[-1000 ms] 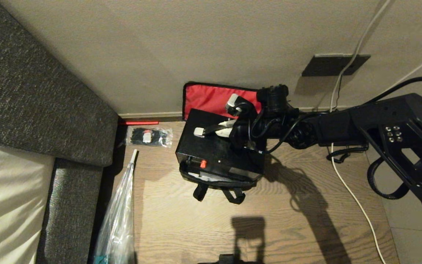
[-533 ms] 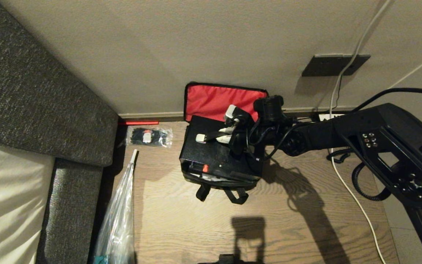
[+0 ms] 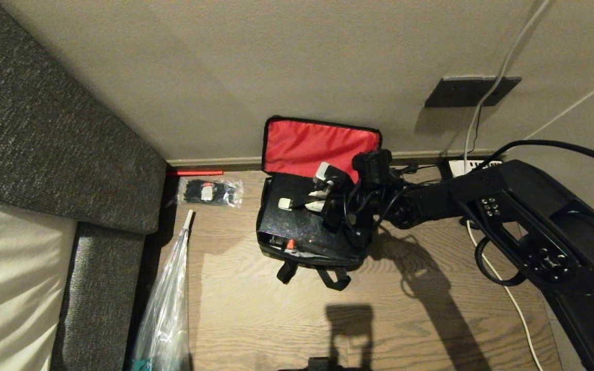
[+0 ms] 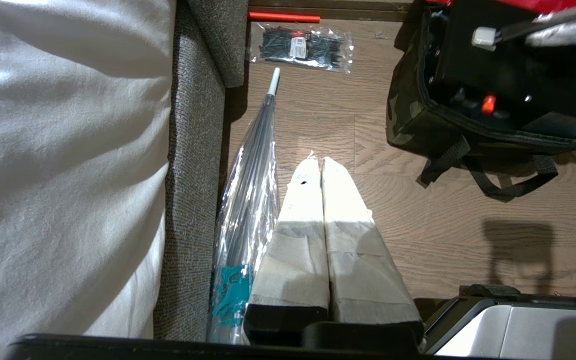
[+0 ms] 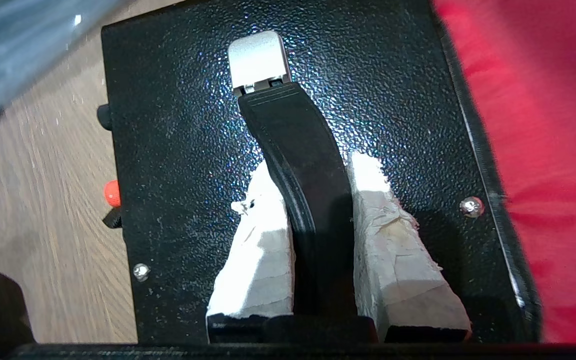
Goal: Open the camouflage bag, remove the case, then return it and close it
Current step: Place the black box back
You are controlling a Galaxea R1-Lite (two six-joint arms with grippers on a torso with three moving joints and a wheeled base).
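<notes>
Jaws of the right gripper (image 5: 313, 195) are clamped on the black handle (image 5: 298, 165) atop the case (image 3: 302, 226), presumably so it hangs level as it goes into the camouflage bag (image 4: 410, 117) on the floor (image 3: 405, 319). With the red lid (image 3: 307, 147) leaning open against the wall, the mouth is clear, though the case nearly fills it. Left gripper (image 4: 322, 172) is parked, jaws closed, beside the sofa (image 3: 44, 129).

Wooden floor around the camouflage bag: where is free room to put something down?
Free: wooden floor in front of the camouflage bag's black strap handles, and its right side. Crowded: left, by the clear packet of black ties and plastic-wrapped umbrella.
</notes>
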